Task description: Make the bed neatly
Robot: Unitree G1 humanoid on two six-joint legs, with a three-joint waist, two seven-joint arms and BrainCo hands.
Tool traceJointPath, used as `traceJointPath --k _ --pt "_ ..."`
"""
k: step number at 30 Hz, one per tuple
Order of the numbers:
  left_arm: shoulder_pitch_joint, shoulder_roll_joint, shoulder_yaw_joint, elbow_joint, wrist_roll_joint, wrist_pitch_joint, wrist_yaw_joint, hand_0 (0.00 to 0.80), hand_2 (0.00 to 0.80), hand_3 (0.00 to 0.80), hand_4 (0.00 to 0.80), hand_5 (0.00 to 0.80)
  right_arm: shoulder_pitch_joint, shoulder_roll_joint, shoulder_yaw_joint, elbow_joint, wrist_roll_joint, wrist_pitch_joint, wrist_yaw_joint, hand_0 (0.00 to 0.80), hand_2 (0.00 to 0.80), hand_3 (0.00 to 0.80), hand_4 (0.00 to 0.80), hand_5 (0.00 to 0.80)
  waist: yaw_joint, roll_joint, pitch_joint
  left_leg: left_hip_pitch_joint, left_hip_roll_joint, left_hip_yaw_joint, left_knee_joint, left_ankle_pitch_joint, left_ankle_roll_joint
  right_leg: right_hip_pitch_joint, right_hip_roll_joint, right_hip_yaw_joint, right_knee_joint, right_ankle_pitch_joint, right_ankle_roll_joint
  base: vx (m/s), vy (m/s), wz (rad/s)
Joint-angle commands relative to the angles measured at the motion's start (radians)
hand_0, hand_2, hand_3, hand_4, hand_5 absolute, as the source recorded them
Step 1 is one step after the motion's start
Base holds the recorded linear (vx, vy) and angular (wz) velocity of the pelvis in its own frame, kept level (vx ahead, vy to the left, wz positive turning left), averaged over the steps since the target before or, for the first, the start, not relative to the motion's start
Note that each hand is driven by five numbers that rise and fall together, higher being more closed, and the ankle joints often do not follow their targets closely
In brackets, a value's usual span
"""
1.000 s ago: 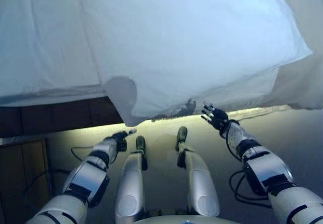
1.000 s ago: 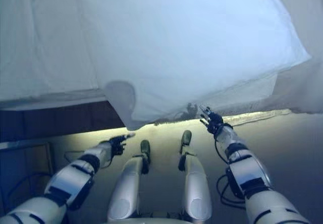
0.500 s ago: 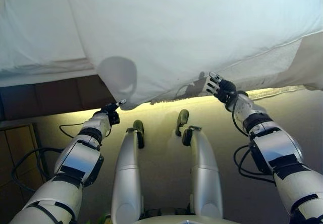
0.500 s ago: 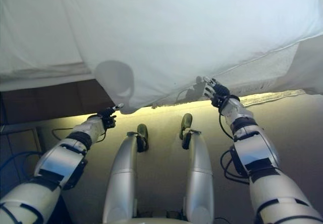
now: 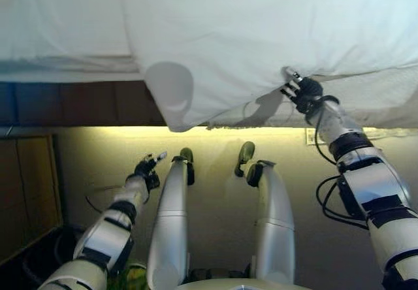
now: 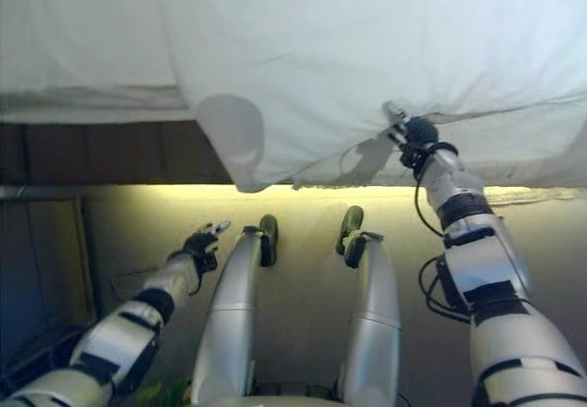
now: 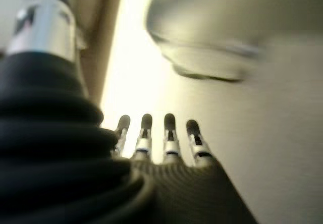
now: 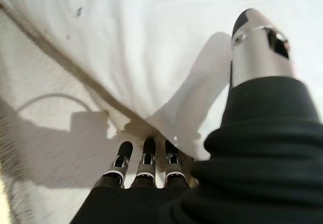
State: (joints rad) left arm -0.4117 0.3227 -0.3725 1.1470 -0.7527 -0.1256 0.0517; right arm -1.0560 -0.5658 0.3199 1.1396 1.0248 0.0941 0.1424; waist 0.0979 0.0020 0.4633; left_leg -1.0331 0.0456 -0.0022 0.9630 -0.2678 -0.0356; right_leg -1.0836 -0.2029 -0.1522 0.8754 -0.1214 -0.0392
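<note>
A white duvet (image 5: 261, 35) lies on the bed, and its corner (image 5: 173, 121) hangs over the near edge. My right hand (image 5: 302, 91) is raised to the duvet's lower edge. In the right wrist view its straight fingers (image 8: 146, 161) touch the seam where the duvet (image 8: 151, 42) meets the textured white mattress side (image 8: 50, 133). The hand is open and holds nothing. My left hand (image 5: 147, 170) is low over the floor, below the hanging corner and apart from it. Its fingers (image 7: 169, 138) are straight and it is empty.
The dark wooden bed frame (image 5: 85, 104) shows under the duvet at the left, with a lit strip along the floor below it. A wooden cabinet (image 5: 29, 185) stands at the far left. Cables (image 5: 330, 202) hang from my right arm.
The camera has shifted. My right hand has moved sideways and slightly down at the duvet's edge. My left hand has dropped away from the hanging corner.
</note>
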Motion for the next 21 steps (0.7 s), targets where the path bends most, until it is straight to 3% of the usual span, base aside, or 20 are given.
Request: traceJointPath --k 1,6,7,8,9,21 --pt "0.097 0.004 -0.021 -0.054 0.044 -0.07 -0.033 0.0 0.0 0.0 0.0 0.0 -0.048 -0.044 -0.031 -0.107 0.02 -0.045 0.047 0.0 0.0 0.0 0.0 0.0 0.027 0.067 -0.027 0.049 -0.016 0.008 -0.169 0.092 0.047 0.103 -0.002 0.017 -0.098 0.012 0.034 0.005 0.073 0.09" --pt "0.165 0.036 -0.011 -0.13 0.063 -0.051 -0.046 0.0 0.0 0.0 0.0 0.0 -0.052 -0.07 -0.044 -0.156 0.014 -0.023 0.086 0.0 0.0 0.0 0.0 0.0 0.044 0.077 -0.015 0.099 -0.019 0.009 -0.171 0.1 0.05 0.158 -0.015 0.0 -0.102 0.013 0.033 0.045 0.05 0.02" --pt "0.178 0.04 -0.012 -0.139 0.069 -0.052 -0.051 0.0 0.0 0.0 0.0 0.0 -0.052 -0.075 -0.047 -0.161 0.01 -0.025 0.091 0.069 0.069 0.069 0.069 0.069 0.048 0.078 -0.014 0.115 -0.02 0.01 -0.178 0.103 0.052 0.174 -0.017 -0.004 -0.11 0.015 0.034 0.041 0.025 -0.01" --pt "0.187 0.043 -0.01 -0.144 0.075 -0.052 -0.056 0.0 0.0 0.0 0.0 0.0 -0.051 -0.079 -0.051 -0.162 0.004 -0.035 0.097 0.496 0.496 0.496 0.496 0.496 0.05 0.077 -0.014 0.127 -0.02 0.01 -0.186 0.106 0.052 0.187 -0.018 -0.008 -0.119 0.016 0.035 0.038 0.017 -0.02" --pt "0.196 0.046 -0.01 -0.148 0.081 -0.052 -0.06 0.0 0.0 0.0 0.0 0.0 -0.046 -0.081 -0.055 -0.165 0.001 -0.041 0.1 0.8 0.8 0.8 0.8 0.8 0.054 0.075 -0.015 0.143 -0.02 0.01 -0.195 0.107 0.052 0.204 -0.02 -0.013 -0.13 0.019 0.038 0.033 0.007 -0.04" --pt "0.247 0.081 -0.003 -0.181 0.092 -0.092 -0.089 0.0 0.0 0.0 0.0 0.0 -0.01 -0.071 -0.094 -0.137 0.025 -0.022 0.17 0.8 0.8 0.8 0.8 0.8 0.082 0.054 -0.028 0.352 -0.011 0.03 -0.365 0.146 0.029 0.426 -0.022 -0.065 -0.315 0.047 0.064 0.037 -0.01 -0.01"
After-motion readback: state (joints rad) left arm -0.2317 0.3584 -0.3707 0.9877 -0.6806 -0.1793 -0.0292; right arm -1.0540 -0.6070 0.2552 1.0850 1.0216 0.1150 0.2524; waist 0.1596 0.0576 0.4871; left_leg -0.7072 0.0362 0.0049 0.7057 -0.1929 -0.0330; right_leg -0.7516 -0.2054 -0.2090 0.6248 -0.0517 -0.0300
